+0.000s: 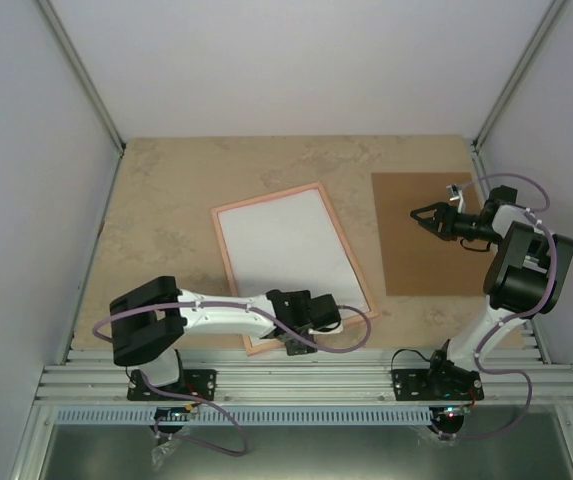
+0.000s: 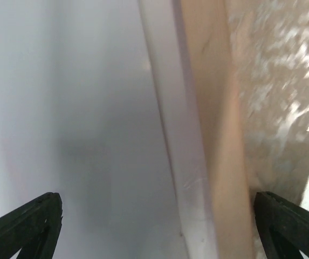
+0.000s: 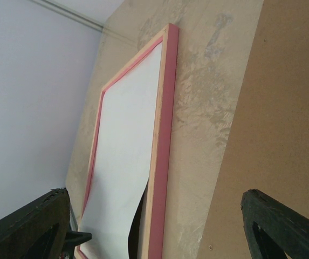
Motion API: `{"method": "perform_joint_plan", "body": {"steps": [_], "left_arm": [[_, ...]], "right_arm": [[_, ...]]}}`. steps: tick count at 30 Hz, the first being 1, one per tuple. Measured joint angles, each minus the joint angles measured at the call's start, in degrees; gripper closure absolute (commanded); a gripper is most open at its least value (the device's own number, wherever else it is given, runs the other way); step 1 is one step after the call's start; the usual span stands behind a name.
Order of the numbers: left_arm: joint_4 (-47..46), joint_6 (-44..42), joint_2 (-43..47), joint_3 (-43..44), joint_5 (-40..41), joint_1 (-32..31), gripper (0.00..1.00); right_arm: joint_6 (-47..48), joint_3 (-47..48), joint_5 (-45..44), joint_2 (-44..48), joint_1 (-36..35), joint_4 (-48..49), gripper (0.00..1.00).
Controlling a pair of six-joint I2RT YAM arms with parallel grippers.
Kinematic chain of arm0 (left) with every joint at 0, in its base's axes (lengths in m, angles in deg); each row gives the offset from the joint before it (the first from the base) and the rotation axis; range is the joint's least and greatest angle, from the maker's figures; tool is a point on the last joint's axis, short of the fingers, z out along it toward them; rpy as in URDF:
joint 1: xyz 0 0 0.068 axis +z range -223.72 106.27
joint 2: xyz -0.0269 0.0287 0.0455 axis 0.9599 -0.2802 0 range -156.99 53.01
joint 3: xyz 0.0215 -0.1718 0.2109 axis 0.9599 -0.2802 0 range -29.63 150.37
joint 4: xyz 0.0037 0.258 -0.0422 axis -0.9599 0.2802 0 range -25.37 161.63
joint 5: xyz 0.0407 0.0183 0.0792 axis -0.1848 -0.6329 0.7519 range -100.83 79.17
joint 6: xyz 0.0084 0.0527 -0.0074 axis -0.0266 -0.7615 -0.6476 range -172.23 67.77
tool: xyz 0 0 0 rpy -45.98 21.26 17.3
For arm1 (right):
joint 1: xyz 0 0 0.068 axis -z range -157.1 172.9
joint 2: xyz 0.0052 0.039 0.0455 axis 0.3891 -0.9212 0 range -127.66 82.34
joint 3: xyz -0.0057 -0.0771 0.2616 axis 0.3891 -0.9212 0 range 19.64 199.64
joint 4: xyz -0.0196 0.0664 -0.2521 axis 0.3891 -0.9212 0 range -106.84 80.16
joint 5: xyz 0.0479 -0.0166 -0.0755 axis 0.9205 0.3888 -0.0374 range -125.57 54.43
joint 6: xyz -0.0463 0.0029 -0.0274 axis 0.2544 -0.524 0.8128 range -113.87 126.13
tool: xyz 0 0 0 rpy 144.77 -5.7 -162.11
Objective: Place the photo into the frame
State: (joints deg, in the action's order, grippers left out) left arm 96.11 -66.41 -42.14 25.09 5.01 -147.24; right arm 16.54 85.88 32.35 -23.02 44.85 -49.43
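From above, the frame (image 1: pixel 344 240) lies tilted in the middle of the surface (image 1: pixel 166 190), with the photo (image 1: pixel 286 245) inside it, plain white back up. My left end effector (image 2: pixel 157 197) sits over the middle of the frame's near edge. Its own camera shows only blurred white paper beside a pale rail, with my fingers spread wide to either side, gripping nothing. My right end effector (image 1: pixel 418 215) hovers over the brown cardboard sheet (image 1: pixel 416 270), also wide and empty. Its camera catches what the overhead view misses — the photo's near corner curls up beside the right rail, a dark gap beneath it. That rail shows pink outside, paler inside.
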Motion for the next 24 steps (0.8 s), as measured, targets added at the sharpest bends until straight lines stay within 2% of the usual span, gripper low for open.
{"method": "perform_joint_plan", "body": {"steps": [6, 13, 19, 24], "left_arm": [[-2.6, -7.3, 6.2, -6.7, 4.0, 1.2, 0.01], [-7.5, -20.0, 10.1, -13.1, 6.7, 10.9, 0.01], [-10.3, -24.7, 7.8, -11.0, 6.9, 21.0, 0.01], [-3.6, -19.5, 7.4, -1.5, -2.1, 21.9, 0.01]], "right_arm": [[0.0, 0.0, 0.0, 0.0, 0.0, 0.0, 0.13], [0.0, 0.0, -0.5, 0.0, 0.0, 0.2, 0.12], [1.5, 0.5, -3.0, 0.2, 0.0, -0.6, 0.12], [8.7, 7.5, -9.4, 0.2, 0.8, -6.8, 0.09]]}}
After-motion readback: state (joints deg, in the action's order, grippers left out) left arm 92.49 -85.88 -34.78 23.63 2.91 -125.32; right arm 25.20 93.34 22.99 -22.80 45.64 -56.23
